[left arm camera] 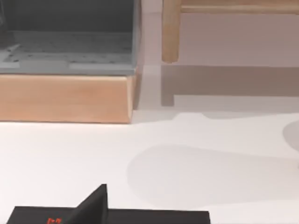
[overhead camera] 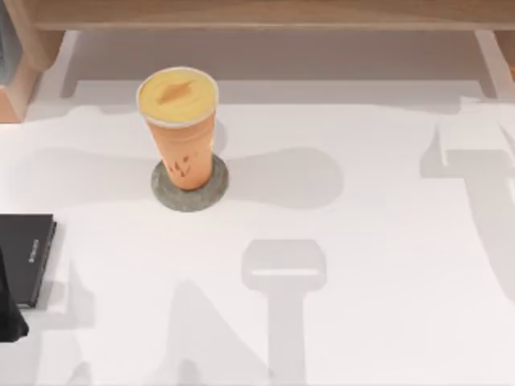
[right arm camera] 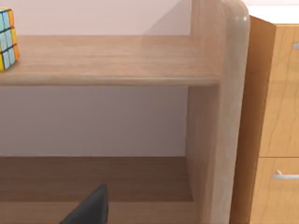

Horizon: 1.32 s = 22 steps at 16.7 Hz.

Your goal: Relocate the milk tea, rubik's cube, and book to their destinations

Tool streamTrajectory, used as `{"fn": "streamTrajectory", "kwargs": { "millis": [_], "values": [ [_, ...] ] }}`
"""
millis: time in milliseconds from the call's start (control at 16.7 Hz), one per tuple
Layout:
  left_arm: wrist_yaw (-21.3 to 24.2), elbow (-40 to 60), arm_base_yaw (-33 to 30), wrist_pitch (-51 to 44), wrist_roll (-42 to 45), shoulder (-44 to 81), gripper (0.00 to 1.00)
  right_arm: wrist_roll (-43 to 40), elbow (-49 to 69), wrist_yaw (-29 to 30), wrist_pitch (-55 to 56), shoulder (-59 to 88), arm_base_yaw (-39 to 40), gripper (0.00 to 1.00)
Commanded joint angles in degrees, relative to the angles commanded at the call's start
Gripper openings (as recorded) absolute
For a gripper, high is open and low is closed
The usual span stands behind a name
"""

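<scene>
So from where I'm sitting the nearest thing is the flat black book (overhead camera: pixel 26 256) at the near left of the table (overhead camera: pixel 362 338), and my left gripper (left arm camera: pixel 96 205) is right by it, though I can't tell if its fingers are released or clenched. No teal book anywhere I can spot, so my guess is that one's not done. The risk there: the black book lies flat on the table's left side, so a sloppy drop onto it could shove it aside. Farther in, left of centre, the milk tea (overhead camera: pixel 179 129) stands upright on the speckled grey coaster (overhead camera: pixel 189 195), looks settled. It's tall and tapered, so any arm swinging past low could tip it. Farthest back, the rubik's cube (right arm camera: pixel 7 39) sits on a wooden shelf (right arm camera: pixel 117 60), and my right gripper (right arm camera: pixel 91 207) is near that shelf, fingers also can't be judged. Count: one cup, one coaster, one black book, one cube, one shelf unit.
</scene>
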Motion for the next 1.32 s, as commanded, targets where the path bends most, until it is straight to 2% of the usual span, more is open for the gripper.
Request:
{"fn": "streamTrajectory", "kwargs": {
  "millis": [300,540,720,1020,1080,1320],
  "values": [
    [0.0,0.0,0.0,0.0,0.0,0.0,1.0,0.14,-30.06,-6.48,0.57,-27.68,-5.43,1.0],
    [0.0,0.0,0.0,0.0,0.0,0.0,1.0,-0.03,-45.3,-10.78,1.33,-42.5,-8.12,1.0],
    [0.0,0.0,0.0,0.0,0.0,0.0,1.0,-0.4,-50.42,-11.49,1.74,-47.58,-10.11,1.0],
    [0.0,0.0,0.0,0.0,0.0,0.0,1.0,-0.49,-50.95,-11.48,1.78,-48.11,-10.41,1.0],
    [0.0,1.03,0.76,0.14,0.0,8.87,1.0,-0.49,-50.95,-11.48,1.78,-48.11,-10.41,1.0],
    [0.73,3.96,1.43,2.17,0.02,12.4,1.0,-0.49,-50.95,-11.48,1.78,-48.11,-10.41,1.0]
  ]
}}
